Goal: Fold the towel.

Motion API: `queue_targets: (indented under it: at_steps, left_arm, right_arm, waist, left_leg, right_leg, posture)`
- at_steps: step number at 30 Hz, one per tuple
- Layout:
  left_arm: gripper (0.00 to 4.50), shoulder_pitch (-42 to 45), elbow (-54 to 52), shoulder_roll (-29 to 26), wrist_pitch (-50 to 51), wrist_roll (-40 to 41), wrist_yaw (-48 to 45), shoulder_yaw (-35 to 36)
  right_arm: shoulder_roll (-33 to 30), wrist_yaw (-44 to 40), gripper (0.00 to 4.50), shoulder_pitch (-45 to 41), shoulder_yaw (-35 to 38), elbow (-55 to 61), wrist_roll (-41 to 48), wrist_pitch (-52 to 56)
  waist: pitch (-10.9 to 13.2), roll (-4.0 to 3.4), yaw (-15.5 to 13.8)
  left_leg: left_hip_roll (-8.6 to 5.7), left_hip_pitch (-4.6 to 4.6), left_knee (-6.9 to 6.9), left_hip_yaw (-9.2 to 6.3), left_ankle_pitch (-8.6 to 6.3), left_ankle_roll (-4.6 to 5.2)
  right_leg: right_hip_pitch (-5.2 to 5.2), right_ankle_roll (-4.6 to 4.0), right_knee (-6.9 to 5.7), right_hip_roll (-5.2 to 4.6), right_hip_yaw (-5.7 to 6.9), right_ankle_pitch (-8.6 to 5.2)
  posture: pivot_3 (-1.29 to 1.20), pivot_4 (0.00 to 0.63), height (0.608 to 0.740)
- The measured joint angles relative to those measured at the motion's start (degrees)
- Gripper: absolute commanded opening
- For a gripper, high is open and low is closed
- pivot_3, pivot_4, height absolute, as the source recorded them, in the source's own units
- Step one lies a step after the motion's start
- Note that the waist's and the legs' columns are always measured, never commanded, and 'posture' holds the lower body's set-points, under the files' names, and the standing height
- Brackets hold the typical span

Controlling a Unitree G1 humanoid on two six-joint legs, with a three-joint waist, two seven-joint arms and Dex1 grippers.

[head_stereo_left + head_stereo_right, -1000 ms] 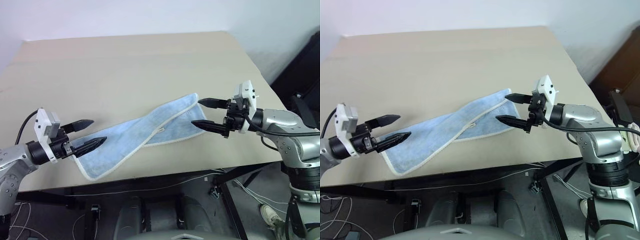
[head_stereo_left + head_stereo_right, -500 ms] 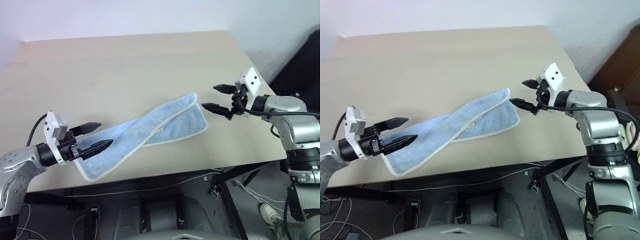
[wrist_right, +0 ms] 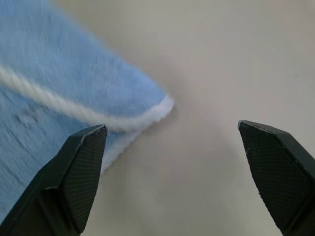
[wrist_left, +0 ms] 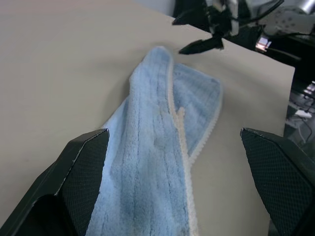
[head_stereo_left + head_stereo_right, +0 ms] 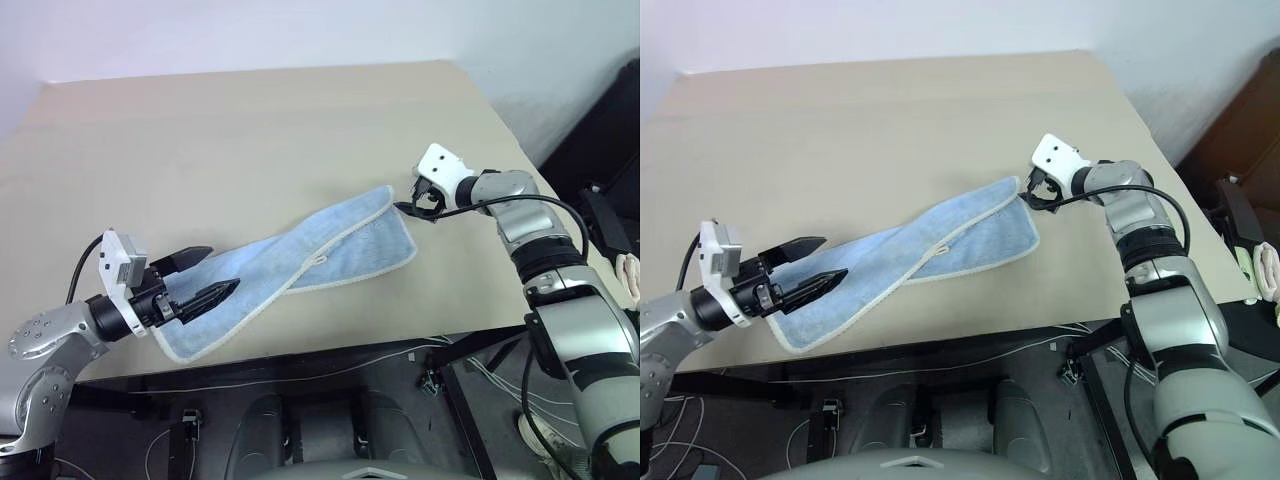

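Two spread black fingers of the right gripper (image 5: 412, 200) hung just beside the far right corner of the long, pale-blue terry towel (image 5: 300, 262), which ran slantwise across the beige table (image 5: 250, 130) toward the left gripper (image 5: 205, 282), likewise open over the near left end. Each arm stood nearest its own end.

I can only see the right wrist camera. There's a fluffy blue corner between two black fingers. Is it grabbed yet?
Observer: No. The right gripper is open, poised at the far corner of the light blue terry towel with white trim.
Operator: How big is the blue thing?
Observer: It's long, lying slantwise on the beige table, partly folded over itself.
Operator: What's the other hand doing?
Observer: The left gripper is open over the towel's near end.
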State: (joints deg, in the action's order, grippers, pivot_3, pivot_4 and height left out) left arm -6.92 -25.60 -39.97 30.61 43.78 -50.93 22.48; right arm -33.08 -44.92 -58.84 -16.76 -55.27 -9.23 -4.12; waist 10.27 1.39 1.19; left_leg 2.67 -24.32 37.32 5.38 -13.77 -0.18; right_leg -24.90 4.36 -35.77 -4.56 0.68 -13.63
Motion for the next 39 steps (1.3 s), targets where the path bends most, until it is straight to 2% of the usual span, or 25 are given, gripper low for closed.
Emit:
queue_targets:
  at_steps: [7,12,27,30,32,39]
  left_arm:
    - [4.48,-3.53,-1.65,0.55,-1.32,-1.18,1.14,-0.32]
    - [4.48,-4.25,-1.93,0.62,-2.50,-2.12,1.38,-0.51]
    - [4.48,-6.14,-2.66,1.27,-4.12,-3.83,2.56,-1.42]
    - [4.50,-6.68,-2.71,1.58,-4.78,-4.06,2.65,-1.43]
    - [4.50,-7.12,-2.80,1.71,-5.22,-4.49,2.68,-1.40]
    - [4.50,-9.24,-3.46,2.10,-6.53,-5.23,2.75,-1.37]
  right_arm:
    - [2.04,3.05,4.50,-4.26,-1.27,-9.12,-5.55,-5.34]
    - [5.11,3.89,4.50,-4.90,-1.13,-10.78,-6.32,-6.71]
    - [10.89,9.01,4.50,-7.12,-0.22,-14.58,-7.95,-7.39]
    - [12.07,9.82,3.88,-7.29,0.15,-15.30,-7.96,-7.27]
    - [12.13,9.78,3.25,-7.29,0.15,-15.92,-8.16,-7.46]
    - [11.87,9.00,0.71,-7.28,-0.20,-16.80,-9.82,-9.16]
  waist:
    - [0.00,-0.01,0.47]
    - [0.00,-0.01,1.37]
    - [0.00,-0.02,1.59]
    - [0.00,-0.02,1.58]
    - [0.00,-0.02,1.57]
    - [0.01,-0.02,1.56]
  left_leg:
    - [0.03,0.09,0.04,0.03,0.07,-0.11]
    - [0.03,0.13,0.04,0.02,0.10,-0.15]
    - [0.08,0.19,0.01,0.04,0.10,-0.16]
    - [0.10,0.19,0.01,0.04,0.10,-0.17]
    - [0.10,0.19,0.00,0.04,0.10,-0.16]
    - [0.10,0.18,-0.01,0.03,0.10,-0.16]
  right_leg:
    - [-0.09,-0.02,-0.30,0.01,-0.06,-0.01]
    - [-0.07,-0.01,-0.36,0.01,-0.08,-0.01]
    - [-0.07,-0.02,-0.39,0.03,-0.11,-0.01]
    - [-0.08,-0.02,-0.39,0.03,-0.11,-0.01]
    - [-0.07,-0.02,-0.39,0.02,-0.11,-0.01]
    - [-0.08,-0.03,-0.38,0.01,-0.12,-0.01]
  posture:
    - [0.00,0.150,0.740]
    - [0.00,0.150,0.740]
    - [0.00,0.150,0.740]
    - [0.00,0.150,0.740]
    - [0.00,0.150,0.740]
    - [0.00,0.150,0.740]
